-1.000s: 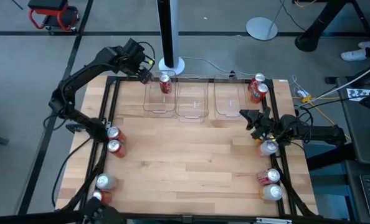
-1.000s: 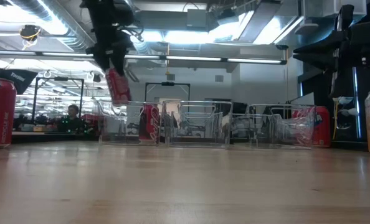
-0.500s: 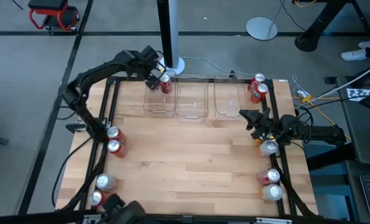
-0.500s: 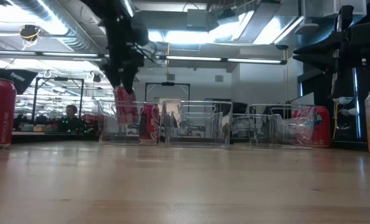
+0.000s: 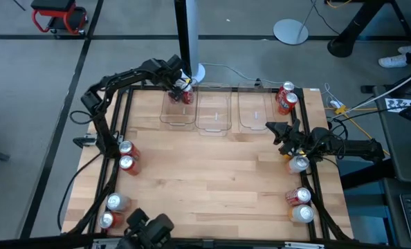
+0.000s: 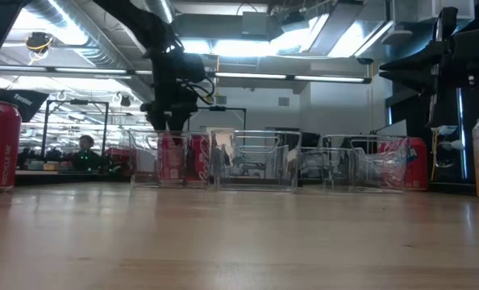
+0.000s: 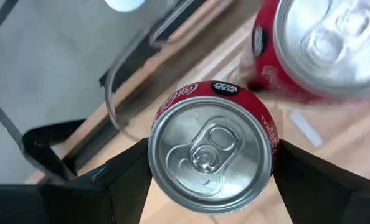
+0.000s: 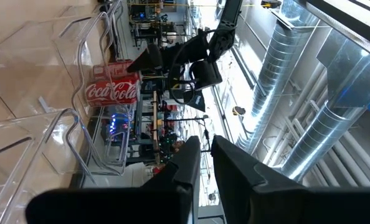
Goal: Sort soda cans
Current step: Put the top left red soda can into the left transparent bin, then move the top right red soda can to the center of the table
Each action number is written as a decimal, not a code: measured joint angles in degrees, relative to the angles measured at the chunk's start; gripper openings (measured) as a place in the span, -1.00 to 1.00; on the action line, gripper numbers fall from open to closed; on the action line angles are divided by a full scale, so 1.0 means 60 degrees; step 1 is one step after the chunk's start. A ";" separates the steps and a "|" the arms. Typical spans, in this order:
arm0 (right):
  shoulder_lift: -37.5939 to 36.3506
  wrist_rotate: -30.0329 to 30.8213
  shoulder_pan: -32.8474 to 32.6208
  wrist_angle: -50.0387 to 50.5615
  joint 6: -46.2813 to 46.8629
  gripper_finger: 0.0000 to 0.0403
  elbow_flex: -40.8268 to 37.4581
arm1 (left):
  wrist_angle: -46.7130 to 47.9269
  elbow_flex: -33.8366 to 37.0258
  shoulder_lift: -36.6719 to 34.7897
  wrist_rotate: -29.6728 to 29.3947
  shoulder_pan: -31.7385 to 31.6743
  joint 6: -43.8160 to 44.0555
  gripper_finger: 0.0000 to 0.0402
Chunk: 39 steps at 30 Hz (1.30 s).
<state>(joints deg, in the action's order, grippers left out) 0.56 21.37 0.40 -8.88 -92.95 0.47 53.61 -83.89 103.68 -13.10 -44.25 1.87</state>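
My left tool (image 5: 180, 86) had come down into the left bin (image 5: 177, 114), at its far end, holding a red can (image 7: 213, 147) upright between its fingers (image 7: 126, 174). A second earlier the can hung tilted above the bin's wall; half a second earlier it was dipping past the rim. Now, seen from counter height, it stood inside the bin (image 6: 171, 159) just beside the second can (image 6: 197, 159) already there, and I could not tell whether its base touched the floor. My fingers flanked the can's sides closely, so I judged the grip not yet let go.

That meant this can was all but sorted; what remained was to open wide and lift clear without knocking its neighbour (image 7: 325, 46).

My right tool (image 5: 280, 135) waited over the counter's right edge with its fingers (image 8: 185, 165) nearly together and holding nothing, where it was a second earlier. The other cans stood as earlier: two near the far right corner (image 5: 286, 98), others along the left edge (image 5: 127, 155) and right edge (image 5: 299, 197) of the counter (image 5: 212, 173).
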 joint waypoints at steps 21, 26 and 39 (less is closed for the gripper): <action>0.0000 0.0000 0.0000 0.0000 0.0019 -0.77 -0.0001 | -0.0274 0.0050 -0.0840 0.0050 -0.0007 -0.0134 0.68; 0.0000 0.0000 0.0000 -0.0004 0.0019 -0.77 -0.0002 | -0.0256 0.0046 -0.1701 0.0042 0.0053 -0.0172 0.68; 0.0000 0.0000 0.0000 -0.0221 -0.0038 -0.77 0.0000 | 0.0286 0.0510 -0.3515 0.0123 0.1811 0.0597 0.68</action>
<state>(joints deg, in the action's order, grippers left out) 0.56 21.37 0.40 -10.21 -93.18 0.47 55.32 -80.83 82.59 -12.36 -33.39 5.45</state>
